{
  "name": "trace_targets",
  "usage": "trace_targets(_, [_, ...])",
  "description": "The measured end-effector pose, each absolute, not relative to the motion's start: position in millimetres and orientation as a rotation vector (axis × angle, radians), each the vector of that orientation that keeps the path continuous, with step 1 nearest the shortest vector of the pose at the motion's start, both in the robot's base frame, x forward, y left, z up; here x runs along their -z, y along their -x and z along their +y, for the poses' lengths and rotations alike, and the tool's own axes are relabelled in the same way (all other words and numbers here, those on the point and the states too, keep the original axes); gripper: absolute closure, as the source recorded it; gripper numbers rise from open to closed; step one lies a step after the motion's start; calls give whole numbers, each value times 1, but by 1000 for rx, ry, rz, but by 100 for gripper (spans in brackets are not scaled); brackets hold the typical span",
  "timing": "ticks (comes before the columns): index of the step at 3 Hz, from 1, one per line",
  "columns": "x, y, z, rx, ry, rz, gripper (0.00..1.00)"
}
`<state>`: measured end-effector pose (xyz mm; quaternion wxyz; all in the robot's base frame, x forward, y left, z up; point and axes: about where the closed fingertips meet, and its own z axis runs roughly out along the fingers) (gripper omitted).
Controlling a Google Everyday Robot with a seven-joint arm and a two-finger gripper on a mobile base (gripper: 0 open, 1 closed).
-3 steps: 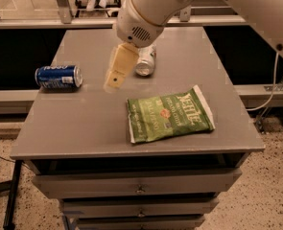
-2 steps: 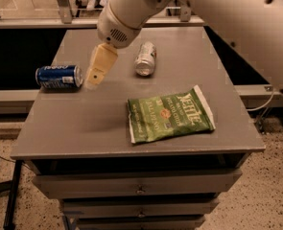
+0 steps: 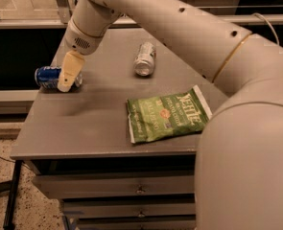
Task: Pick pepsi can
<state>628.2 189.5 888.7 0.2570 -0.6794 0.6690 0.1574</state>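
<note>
A silver-white can (image 3: 145, 59) lies on its side toward the back of the grey table (image 3: 83, 123), well to the right of the gripper (image 3: 65, 83) at the table's left edge. A green chip bag (image 3: 167, 119) lies flat near the front edge, apart from the can; drawers (image 3: 131, 188) sit below

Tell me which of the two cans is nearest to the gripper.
The blue pepsi can at the left edge of the table: the gripper hangs right over its end. The silver can lies apart, farther back near the middle.
</note>
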Motion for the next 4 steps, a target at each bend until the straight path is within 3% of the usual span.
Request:
trace_targets(1, [-866, -646, 212, -418, 1860, 1848, 0])
trace_targets(2, [-847, -655, 222, -411, 1864, 1879, 15])
trace_targets(4, [-869, -661, 227, -390, 1819, 1832, 62])
